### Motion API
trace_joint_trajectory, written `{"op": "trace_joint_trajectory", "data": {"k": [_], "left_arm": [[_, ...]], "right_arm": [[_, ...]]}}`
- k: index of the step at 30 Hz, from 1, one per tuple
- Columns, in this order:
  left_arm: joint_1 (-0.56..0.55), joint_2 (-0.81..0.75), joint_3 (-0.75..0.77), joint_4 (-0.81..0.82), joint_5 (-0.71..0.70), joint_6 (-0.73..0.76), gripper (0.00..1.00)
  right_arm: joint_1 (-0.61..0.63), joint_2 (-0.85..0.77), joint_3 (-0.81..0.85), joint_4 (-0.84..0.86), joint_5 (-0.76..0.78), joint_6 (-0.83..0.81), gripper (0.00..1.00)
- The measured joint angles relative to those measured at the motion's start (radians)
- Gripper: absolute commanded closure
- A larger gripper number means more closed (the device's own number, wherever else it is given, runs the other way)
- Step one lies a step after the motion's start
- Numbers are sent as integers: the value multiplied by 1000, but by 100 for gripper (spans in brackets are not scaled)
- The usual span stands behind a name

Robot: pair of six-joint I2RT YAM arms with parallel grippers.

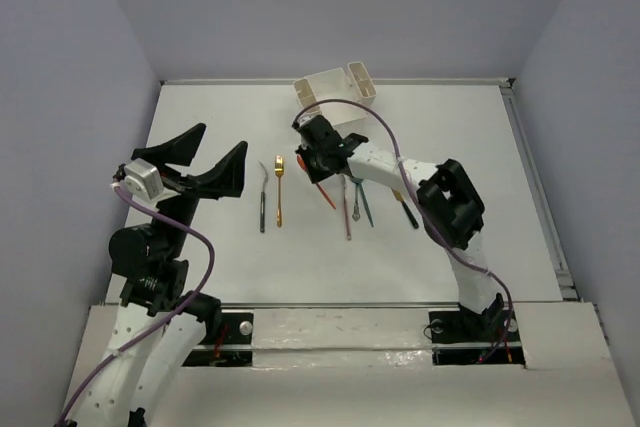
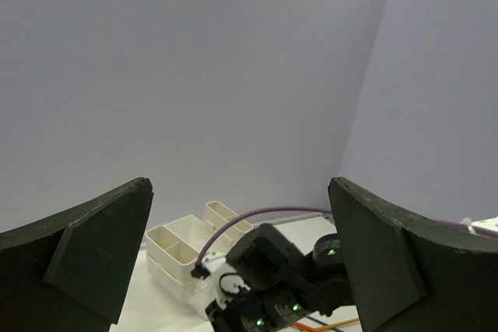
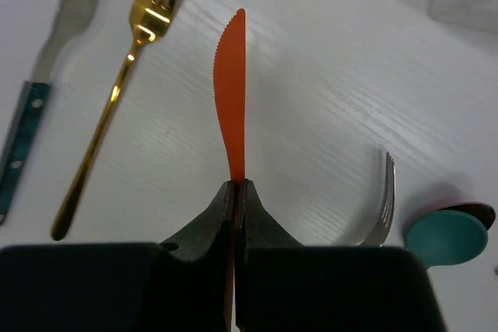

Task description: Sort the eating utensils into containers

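My right gripper (image 3: 239,184) is shut on an orange plastic knife (image 3: 232,91), whose serrated blade points away from the wrist just above the table. From above, this gripper (image 1: 303,157) sits left of centre, with the knife's handle (image 1: 326,196) trailing behind it. To its left lie a gold fork (image 1: 280,192) (image 3: 117,91) and a dark-handled silver fork (image 1: 263,197) (image 3: 31,91). A silver fork (image 3: 381,207) and a teal spoon (image 3: 445,237) lie to its right. The white container (image 1: 335,87) (image 2: 183,250) stands at the back. My left gripper (image 1: 220,139) (image 2: 240,184) hangs open and empty, raised at the left.
Several more utensils (image 1: 358,205) lie in a loose bunch under the right arm, a black one (image 1: 408,209) furthest right. The right arm's purple cable (image 1: 385,132) arches over the forearm. Grey walls close in the table on three sides.
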Motion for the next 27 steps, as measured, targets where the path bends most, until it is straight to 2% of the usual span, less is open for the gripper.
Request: {"op": "trace_joint_trajectory", "data": {"k": [8,14,18,27], "left_arm": [[0,0,0,0,-2,0,1],[0,0,0,0,-2,0,1],[0,1,0,0,-4,0,1],[0,43,15,-2,-14,1,1]], "right_arm": [[-75,-233,-94,267,-90,56,100],[-138,-277,-115,580,-123,101,100],[-180,-227,-79,749,-147,129,100],[-238,101,314,863,-175,125,100]]}}
